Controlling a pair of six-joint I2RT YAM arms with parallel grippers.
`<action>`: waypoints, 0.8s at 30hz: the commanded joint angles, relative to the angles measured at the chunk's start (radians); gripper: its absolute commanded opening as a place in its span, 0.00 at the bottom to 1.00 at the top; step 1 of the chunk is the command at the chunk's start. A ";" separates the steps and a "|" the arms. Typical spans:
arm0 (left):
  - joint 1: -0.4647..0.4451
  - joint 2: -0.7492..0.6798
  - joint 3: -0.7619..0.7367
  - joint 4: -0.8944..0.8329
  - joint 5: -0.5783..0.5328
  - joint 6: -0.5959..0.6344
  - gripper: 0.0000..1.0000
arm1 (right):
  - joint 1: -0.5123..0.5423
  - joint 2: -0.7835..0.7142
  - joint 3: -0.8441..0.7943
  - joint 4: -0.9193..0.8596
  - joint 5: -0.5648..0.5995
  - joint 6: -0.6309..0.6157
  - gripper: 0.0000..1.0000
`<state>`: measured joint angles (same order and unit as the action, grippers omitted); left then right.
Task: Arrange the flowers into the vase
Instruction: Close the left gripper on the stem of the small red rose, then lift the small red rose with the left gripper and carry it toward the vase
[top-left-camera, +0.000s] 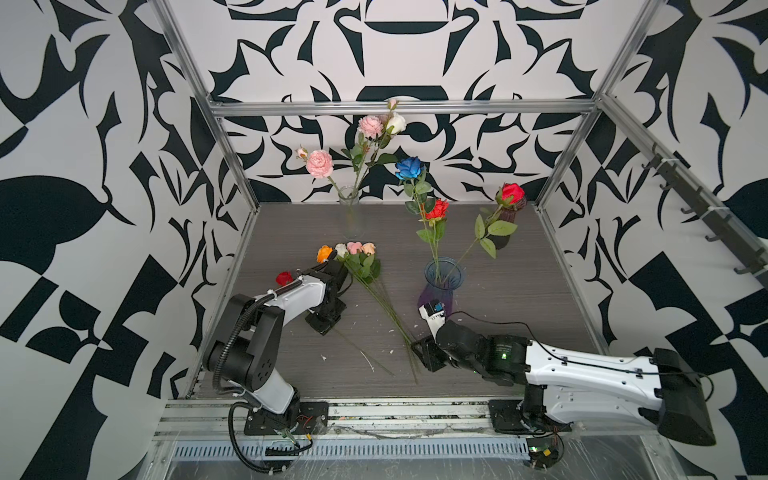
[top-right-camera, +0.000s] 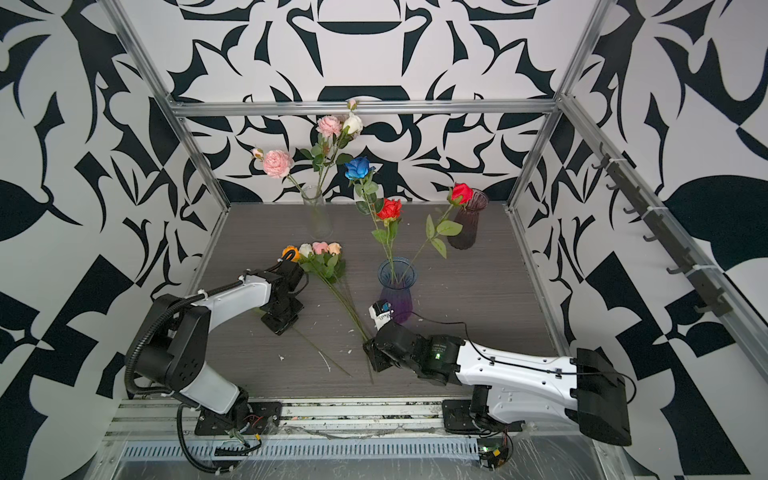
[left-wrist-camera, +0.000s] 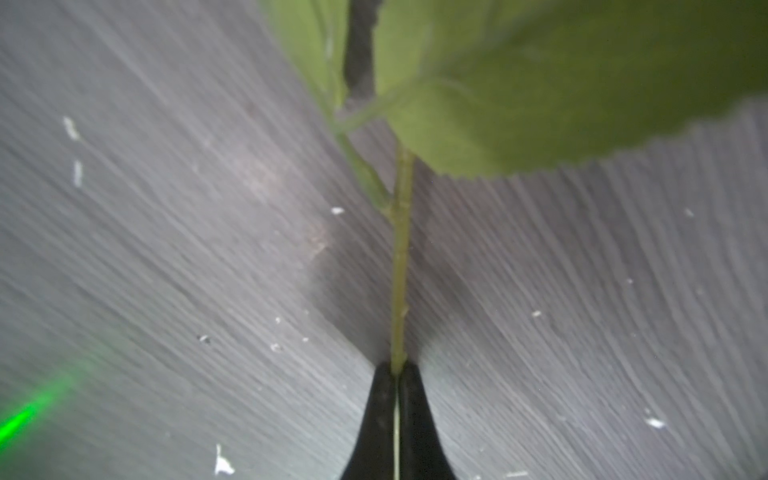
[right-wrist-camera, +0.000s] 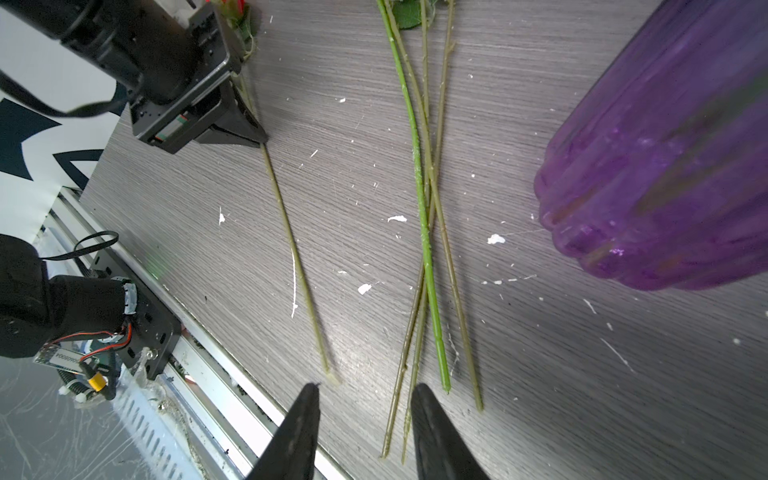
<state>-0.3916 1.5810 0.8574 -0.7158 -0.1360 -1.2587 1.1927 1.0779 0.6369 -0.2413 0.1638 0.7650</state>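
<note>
Grey woodgrain table (top-left-camera: 519, 291), white-flecked, black-and-white patterned walls (top-left-camera: 415, 62), left gripper (left-wrist-camera: 397, 368) pinching stem (left-wrist-camera: 400, 270), right gripper (right-wrist-camera: 365, 390) parted, empty.

Both top views look down from high up at the front and share the whole worktop (top-left-camera: 519, 291) and the back wall (top-left-camera: 395, 62). The left wrist camera sits very close over one green stem (left-wrist-camera: 400, 257). The right wrist camera looks low across the worktop and sees that stem too.

Robot lab test cell
Boxed in by aluminium frame (top-left-camera: 291, 109) and black-and-white patterned panels (top-left-camera: 83, 166), arms (top-left-camera: 582, 374) bolted to rail (top-left-camera: 407, 415) along lower edge
</note>
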 joint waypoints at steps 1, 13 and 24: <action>0.007 -0.056 -0.042 -0.022 -0.018 -0.021 0.00 | 0.001 -0.018 -0.002 0.022 0.019 0.013 0.40; 0.005 -0.667 -0.139 0.132 -0.169 0.096 0.00 | 0.001 -0.006 0.004 0.027 0.018 0.010 0.40; -0.202 -0.831 0.028 0.510 -0.238 0.356 0.00 | 0.001 -0.076 -0.041 0.030 0.085 0.025 0.39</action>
<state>-0.5274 0.7441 0.8219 -0.3962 -0.3153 -1.0275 1.1927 1.0519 0.6163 -0.2333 0.1890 0.7700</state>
